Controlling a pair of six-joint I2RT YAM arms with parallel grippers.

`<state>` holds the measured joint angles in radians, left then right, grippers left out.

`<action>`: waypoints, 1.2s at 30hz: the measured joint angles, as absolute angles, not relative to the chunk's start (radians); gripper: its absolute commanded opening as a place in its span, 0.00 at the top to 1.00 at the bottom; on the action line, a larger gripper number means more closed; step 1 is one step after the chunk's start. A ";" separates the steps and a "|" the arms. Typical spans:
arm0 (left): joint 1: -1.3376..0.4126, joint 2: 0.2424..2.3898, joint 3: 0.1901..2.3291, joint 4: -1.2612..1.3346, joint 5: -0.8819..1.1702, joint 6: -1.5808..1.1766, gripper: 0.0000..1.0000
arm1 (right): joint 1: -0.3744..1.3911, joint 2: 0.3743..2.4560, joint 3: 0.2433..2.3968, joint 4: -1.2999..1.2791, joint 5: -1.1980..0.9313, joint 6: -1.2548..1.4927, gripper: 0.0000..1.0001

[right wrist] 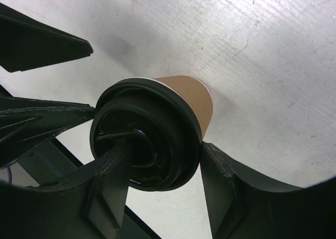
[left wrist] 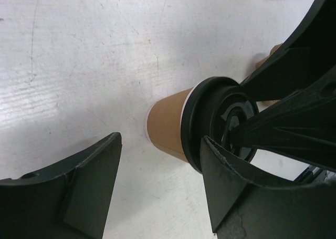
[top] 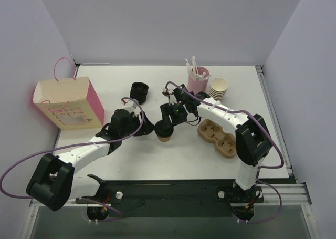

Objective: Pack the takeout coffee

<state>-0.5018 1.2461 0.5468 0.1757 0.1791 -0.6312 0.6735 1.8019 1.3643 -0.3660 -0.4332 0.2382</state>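
The takeout coffee (top: 164, 132), a tan paper cup with a black lid, stands upright on the white table near the middle. In the left wrist view the takeout coffee (left wrist: 169, 124) lies just past my fingertips, nearer the right finger (left wrist: 236, 186). My left gripper (top: 149, 127) (left wrist: 161, 139) is open and empty beside the cup's left. My right gripper (top: 167, 122) (right wrist: 164, 144) is closed on the takeout coffee (right wrist: 191, 94). One of its fingers (right wrist: 107, 178) lies across the lid top. The other finger (right wrist: 220, 189) is at the lid's rim.
A pink paper bag (top: 68, 103) stands open at the left. A stack of black lids (top: 139, 92) is behind the cup. A pink cup of stirrers (top: 198, 79) and a stack of lidless paper cups (top: 219, 87) are at the back right. A cardboard cup carrier (top: 217, 136) lies to the right.
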 measured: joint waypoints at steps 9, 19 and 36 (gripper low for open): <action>-0.500 1.307 0.593 0.178 0.142 -0.606 0.32 | 0.668 1.802 1.358 -0.353 -0.446 0.231 0.49; -0.514 1.341 0.599 0.193 0.092 -0.610 0.34 | 0.646 1.790 1.289 -0.258 -0.511 0.257 0.51; -0.527 1.354 0.652 0.127 0.037 -0.648 0.28 | 0.627 1.736 1.159 -0.077 -0.521 0.360 0.53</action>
<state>-0.5274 1.3537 0.6518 0.1268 0.0372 -0.6479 0.6273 1.7355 1.1591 -0.0769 -0.5205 0.3595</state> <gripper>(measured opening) 0.685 0.472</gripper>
